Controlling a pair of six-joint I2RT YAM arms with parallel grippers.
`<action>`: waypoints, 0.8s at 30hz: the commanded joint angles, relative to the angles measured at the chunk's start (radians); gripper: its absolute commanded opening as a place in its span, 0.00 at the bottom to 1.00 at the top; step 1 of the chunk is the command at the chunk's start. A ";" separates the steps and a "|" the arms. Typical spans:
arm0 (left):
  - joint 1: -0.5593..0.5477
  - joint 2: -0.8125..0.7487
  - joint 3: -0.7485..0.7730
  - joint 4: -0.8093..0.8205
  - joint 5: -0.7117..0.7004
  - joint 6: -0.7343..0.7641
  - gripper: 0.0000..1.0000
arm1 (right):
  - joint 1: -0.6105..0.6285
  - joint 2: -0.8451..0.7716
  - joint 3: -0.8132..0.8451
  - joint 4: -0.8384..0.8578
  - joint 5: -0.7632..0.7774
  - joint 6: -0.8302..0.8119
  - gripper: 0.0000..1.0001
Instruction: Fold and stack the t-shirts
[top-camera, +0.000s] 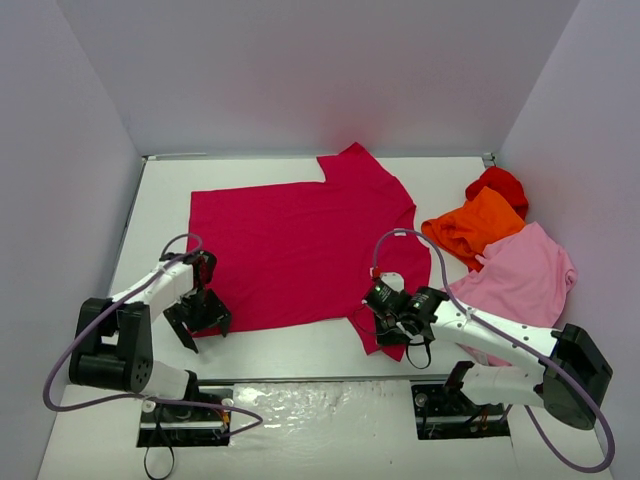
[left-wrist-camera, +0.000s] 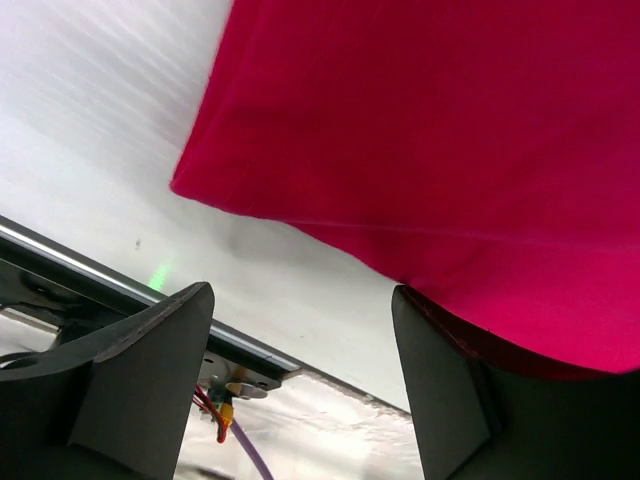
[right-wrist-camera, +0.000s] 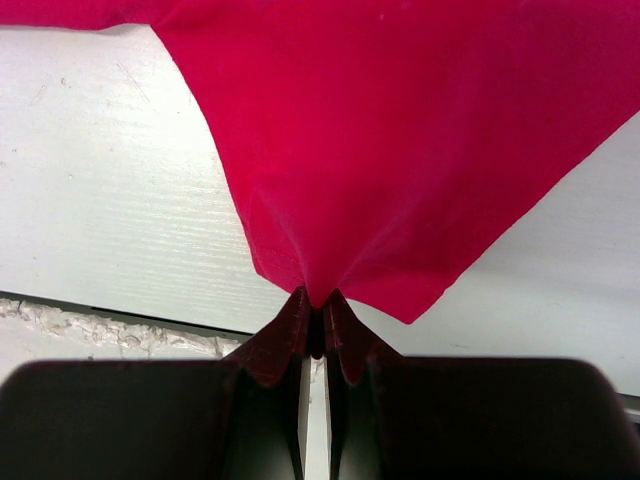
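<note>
Top external view: folding barely begun, nothing stacked.
My right pincer (top-camera: 388, 312) is clamped on the 5 o'clock corner of the raspberry shirt (top-camera: 290, 250); my left pincer (top-camera: 200, 318) gapes empty at its 7 o'clock corner. It lies spread mid-table, unfolded. Orange shirt (top-camera: 475, 228), pink shirt (top-camera: 520, 275) and red shirt (top-camera: 500, 185) sit crumpled at 2 o'clock, pink crowding my right arm.

My top camera looks down from behind over the whole table (top-camera: 290, 350). Both wrist cameras sit close, facing the raspberry-red t-shirt (top-camera: 290, 250), whose near edge all three views share.
</note>
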 joint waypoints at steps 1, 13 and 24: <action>0.013 -0.072 0.127 -0.106 -0.160 -0.036 0.69 | -0.008 -0.022 0.008 -0.003 -0.005 -0.012 0.00; 0.079 0.030 0.125 -0.135 -0.183 0.020 0.75 | -0.037 -0.006 0.014 0.005 -0.033 -0.041 0.00; 0.078 0.129 0.167 -0.092 -0.234 0.034 0.70 | -0.046 -0.009 0.012 -0.001 -0.033 -0.036 0.00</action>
